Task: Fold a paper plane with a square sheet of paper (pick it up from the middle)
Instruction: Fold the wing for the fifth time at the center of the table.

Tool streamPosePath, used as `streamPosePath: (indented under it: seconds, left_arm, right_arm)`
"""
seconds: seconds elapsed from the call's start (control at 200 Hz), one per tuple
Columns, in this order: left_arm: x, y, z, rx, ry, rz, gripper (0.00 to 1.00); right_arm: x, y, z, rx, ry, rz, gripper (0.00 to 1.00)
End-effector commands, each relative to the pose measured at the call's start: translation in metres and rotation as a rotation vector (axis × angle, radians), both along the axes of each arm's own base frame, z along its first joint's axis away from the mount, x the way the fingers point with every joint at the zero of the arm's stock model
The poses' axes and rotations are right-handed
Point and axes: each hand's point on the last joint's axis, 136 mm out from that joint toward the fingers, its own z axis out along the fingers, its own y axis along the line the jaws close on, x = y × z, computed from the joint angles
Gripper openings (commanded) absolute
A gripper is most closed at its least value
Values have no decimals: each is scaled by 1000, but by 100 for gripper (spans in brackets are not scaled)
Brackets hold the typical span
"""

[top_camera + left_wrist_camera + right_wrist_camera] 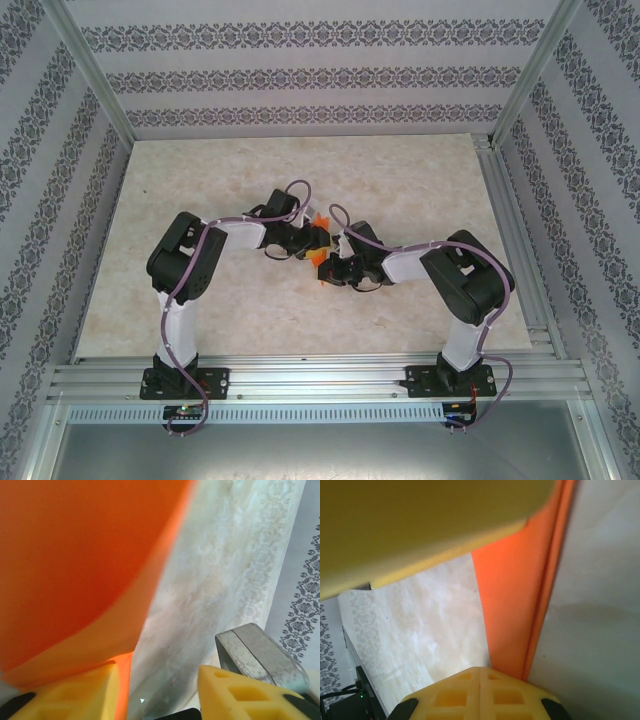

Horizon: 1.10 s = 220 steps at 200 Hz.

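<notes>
The marbled table [200,300] is the largest thing here. From its near edge the left arm [185,270] and the right arm [465,280] bend inward and meet at the table's middle. The orange sheet of paper [320,222] sits between them there, creased with a doubled edge but not yet a dart. I cannot tell whether it touches the table.

The right gripper [480,671], just right of the table's middle, is closed tip to tip. The folded edge runs into its tips, so it appears to pinch the sheet. The left gripper [157,677], just left of the middle, has its jaws apart, with the paper lying along one finger.

With a single narrow pinch holding it, the thin sheet could sag or swivel and the crease spring open. It could also drag on the open finger and tear.
</notes>
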Motion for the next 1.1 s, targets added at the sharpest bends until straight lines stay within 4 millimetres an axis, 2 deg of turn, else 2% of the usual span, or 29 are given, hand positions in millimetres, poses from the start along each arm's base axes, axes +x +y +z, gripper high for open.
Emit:
streamPosePath:
  seconds: [0.0, 0.095, 0.18, 0.42, 0.599, 0.734, 0.824, 0.884, 0.914, 0.999, 1.094]
  left_arm:
    - [24, 8, 46, -23, -150, 16, 50]
    - [34, 17, 65, -50, -185, 51, 54]
    - [37, 19, 73, -65, -200, 44, 55]
    - [20, 1, 62, -128, -145, -45, 53]
    - [10, -11, 63, -132, -147, -81, 53]
    - [12, -4, 64, -97, -174, -34, 56]
    - [15, 6, 78, -71, -226, 27, 58]
    - [13, 4, 86, -104, -230, 31, 59]
    - [11, 0, 87, -122, -221, 17, 56]
    - [4, -7, 75, -128, -185, -9, 39]
    - [-1, -13, 62, -142, -151, -27, 35]
  right_arm:
    - [-39, -41, -58, -206, 172, -2, 1]
    - [-37, -41, -56, -205, 167, 0, 1]
    - [-36, -41, -55, -204, 162, 0, 1]
    - [-32, -39, -53, -205, 153, 10, 1]
    - [-31, -38, -53, -208, 152, 9, 1]
    - [-32, -40, -53, -209, 153, 6, 1]
    - [-31, -40, -53, -210, 155, 2, 1]
    - [-31, -39, -53, -207, 152, 0, 1]
    - [-30, -40, -53, -208, 153, -2, 1]
    - [-29, -38, -52, -206, 152, -1, 1]
    - [-29, -38, -52, -207, 149, 0, 1]
